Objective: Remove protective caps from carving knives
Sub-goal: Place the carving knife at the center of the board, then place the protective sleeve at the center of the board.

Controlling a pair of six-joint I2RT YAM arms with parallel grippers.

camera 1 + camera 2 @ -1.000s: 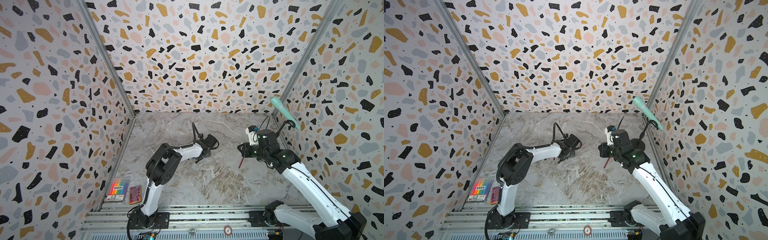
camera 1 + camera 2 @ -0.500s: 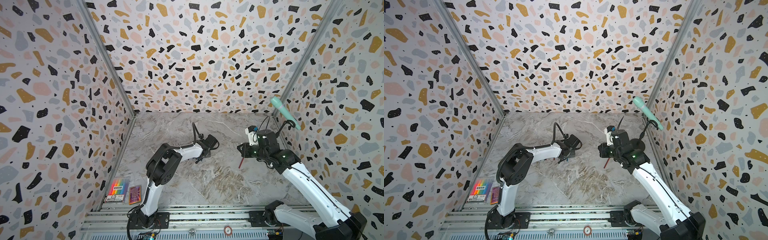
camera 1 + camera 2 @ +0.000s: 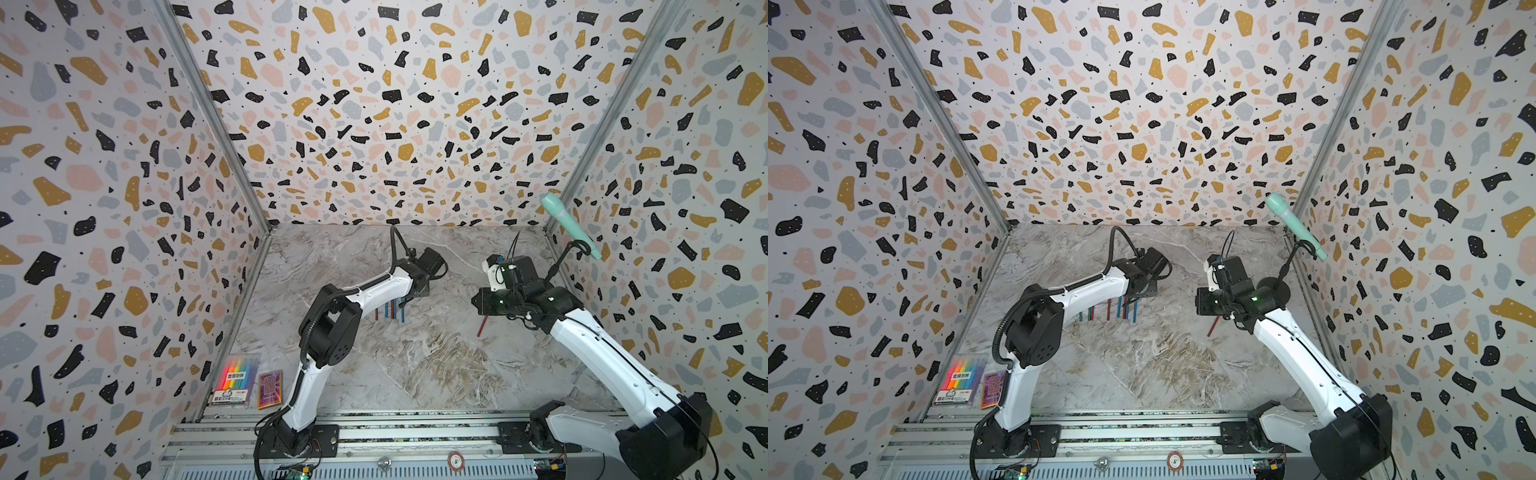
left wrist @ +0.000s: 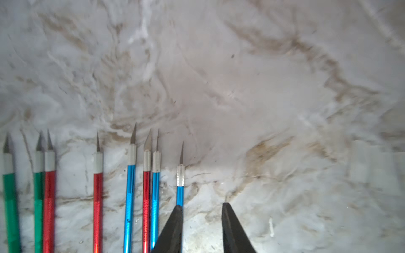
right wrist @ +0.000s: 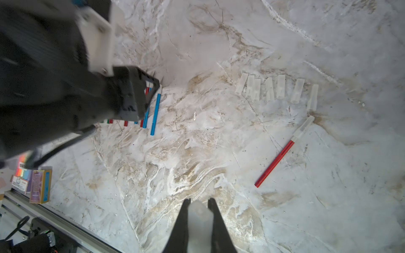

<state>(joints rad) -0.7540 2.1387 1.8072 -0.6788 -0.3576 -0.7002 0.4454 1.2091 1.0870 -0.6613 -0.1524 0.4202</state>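
On the table [image 3: 415, 374], the left hand [image 4: 201, 204] is held apart at the end of eight bared knives [image 3: 386, 309], which are lined up mid-frame in a top view, apparently as finished work. The right hand [image 5: 199, 199] is clamped on a clear cap [image 5: 199, 216], and a capped red knife [image 3: 481, 326] is seen right of centre. The loose caps [image 5: 276, 89] cannot be made out from above.

Bright, even light with faint shadows; both wrist views slightly blurred.

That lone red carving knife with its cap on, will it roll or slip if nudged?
Probably rolls: the red carving knife has a slim, seemingly round shaft on the smooth marble tabletop. Likely stiff and light, being thin and metal-looking. Its clear cap might slide off if gripped there.
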